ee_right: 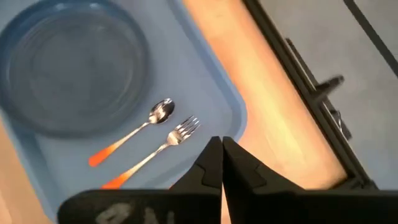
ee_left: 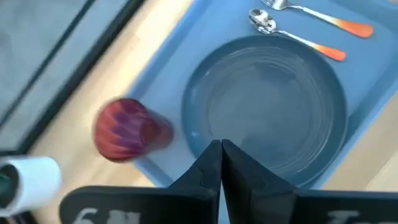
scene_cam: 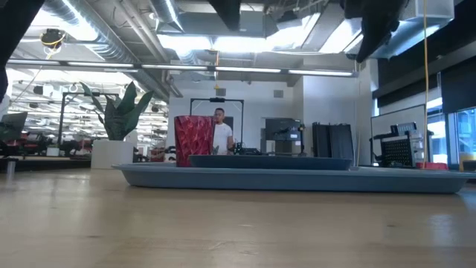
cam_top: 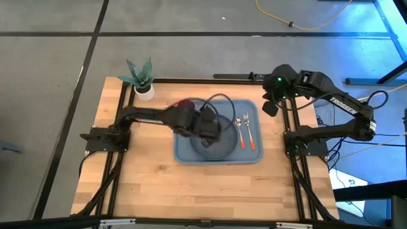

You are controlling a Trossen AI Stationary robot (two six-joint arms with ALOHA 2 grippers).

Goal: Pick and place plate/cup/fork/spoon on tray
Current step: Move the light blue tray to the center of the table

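The light-blue tray lies mid-table. On it the slate-blue plate rests flat, and to its right the spoon and the fork lie side by side, orange handles toward the near edge. The dark-red cup stands upright at the tray's far left corner, also seen in the low view. My left gripper hovers shut above the plate, holding nothing. My right gripper is shut and empty, raised over the table's far right edge.
A green plant in a white pot stands at the table's far left corner. Black frame rails run along the table's sides. Bare wood lies between the tray and the near edge. A person stands in the room beyond.
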